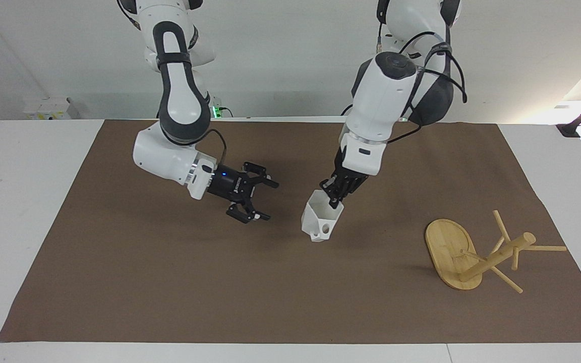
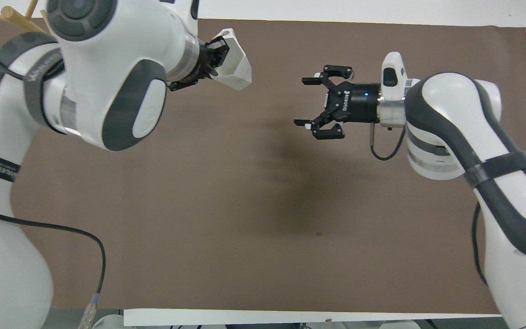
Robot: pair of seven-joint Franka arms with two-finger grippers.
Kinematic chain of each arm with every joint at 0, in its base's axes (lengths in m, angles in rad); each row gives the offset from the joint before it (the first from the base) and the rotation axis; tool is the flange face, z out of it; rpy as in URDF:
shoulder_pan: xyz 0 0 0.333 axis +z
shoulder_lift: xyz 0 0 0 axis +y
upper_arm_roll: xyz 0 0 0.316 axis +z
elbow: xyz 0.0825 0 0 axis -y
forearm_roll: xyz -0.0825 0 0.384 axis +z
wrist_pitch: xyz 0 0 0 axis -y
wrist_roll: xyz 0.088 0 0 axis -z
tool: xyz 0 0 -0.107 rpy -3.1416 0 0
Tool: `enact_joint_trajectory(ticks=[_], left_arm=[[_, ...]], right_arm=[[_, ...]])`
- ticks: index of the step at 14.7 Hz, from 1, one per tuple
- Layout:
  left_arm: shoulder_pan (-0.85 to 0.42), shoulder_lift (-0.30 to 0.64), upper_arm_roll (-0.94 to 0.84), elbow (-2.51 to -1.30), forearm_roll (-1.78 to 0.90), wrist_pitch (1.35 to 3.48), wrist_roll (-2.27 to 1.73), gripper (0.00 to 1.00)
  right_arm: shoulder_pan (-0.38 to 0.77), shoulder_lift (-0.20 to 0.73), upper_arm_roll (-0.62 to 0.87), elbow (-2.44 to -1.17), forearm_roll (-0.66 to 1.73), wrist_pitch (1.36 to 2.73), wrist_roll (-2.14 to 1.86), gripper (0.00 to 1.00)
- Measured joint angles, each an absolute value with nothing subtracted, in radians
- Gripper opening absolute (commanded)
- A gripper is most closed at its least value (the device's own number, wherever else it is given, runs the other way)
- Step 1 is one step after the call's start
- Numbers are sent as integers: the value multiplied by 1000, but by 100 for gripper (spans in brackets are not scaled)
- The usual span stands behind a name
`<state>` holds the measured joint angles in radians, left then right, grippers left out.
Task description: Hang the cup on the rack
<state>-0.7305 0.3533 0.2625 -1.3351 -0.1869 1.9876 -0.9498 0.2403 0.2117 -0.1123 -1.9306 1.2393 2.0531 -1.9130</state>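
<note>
Right now I have the small white faceted cup hanging from my left tool, which is clenched on the cup's rim with one finger inside the mouth and one outside. It hangs in the air over the brown mat that covers the table, roughly mid-table and toward the left arm's end. That rim grip leaves the small looped handle free at the lower side of the cup, its hole turned outward — the part I judge has to meet a peg, so I want nothing of the tool near it.

My right tool is released, fingers spread wide and holding nothing, hovering over the mat toward the right arm's end and well apart from the cup. I would leave that arm waiting there, out of the left arm's path.

The light bamboo mug rack is the awkward part. It stands upright at the left arm's end of the table: its oval base lies flat on the mat, the round post rises from it, and the thin pegs fan out sideways and upward. One peg points up and back toward the robots.

By my reckoning the carry to the rack is only begun. With the rack standing upright, I judge that upward peg the likeliest target.
</note>
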Motion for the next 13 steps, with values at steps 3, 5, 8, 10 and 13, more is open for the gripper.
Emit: enact_joint_trajectory(ticks=[3,5,8,10,13], left_arm=[[-679,252,295,-1456,-187,2175,-971,0],[-653,155,298,-1660,-188,2432,-988,0],[-649,40,295,-1986,-188,2819,-1027,0],[-649,-10,294,-2142,-188,2950,-1030,0],[-647,-25,294,-2248,-188,3072,-1030,0]], right_arm=[[76,175,-118,-1925,991,1946,-1909,100],[10,162,-120,-1914,853,1943,-1842,100],[-31,158,-119,-1853,655,1946,-1617,100],[-48,156,-119,-1783,542,1930,-1439,100],[-62,153,-119,-1645,358,1792,-1180,100]])
